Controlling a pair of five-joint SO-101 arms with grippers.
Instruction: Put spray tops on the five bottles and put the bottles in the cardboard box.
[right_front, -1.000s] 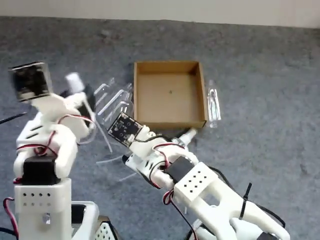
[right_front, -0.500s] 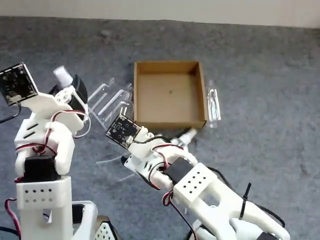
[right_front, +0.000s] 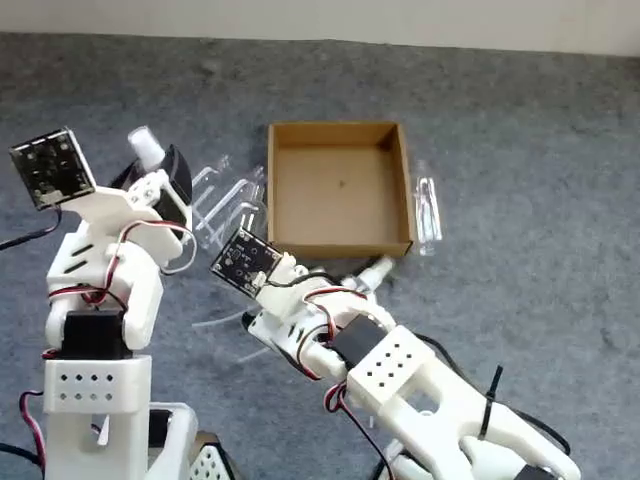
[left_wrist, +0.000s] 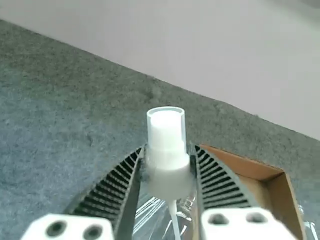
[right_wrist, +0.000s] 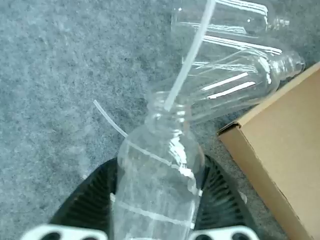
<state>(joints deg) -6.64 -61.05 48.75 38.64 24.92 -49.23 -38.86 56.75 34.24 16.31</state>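
The left tool (left_wrist: 167, 156) is closed on a white spray top (left_wrist: 166, 142), its ribbed fingers (left_wrist: 117, 182) pressing the collar from both sides with the capped nozzle standing up between them. In the high view this tool (right_front: 158, 172) is raised over the grey carpet (right_front: 520, 120), beside the cardboard box (right_front: 340, 241). The right tool (right_wrist: 159, 181) grips a clear bottle (right_wrist: 157, 170) around its body, neck pointing away from the wrist. The top's thin dip tube (right_wrist: 189, 62) slants down to the bottle's open mouth and seems to enter it, though the clear plastic makes this hard to confirm. Just beyond, three more bottles (right_wrist: 235, 86) lie on their sides near the box's corner. Another bottle (right_front: 427, 215) lies along the box's far side wall, close against it.
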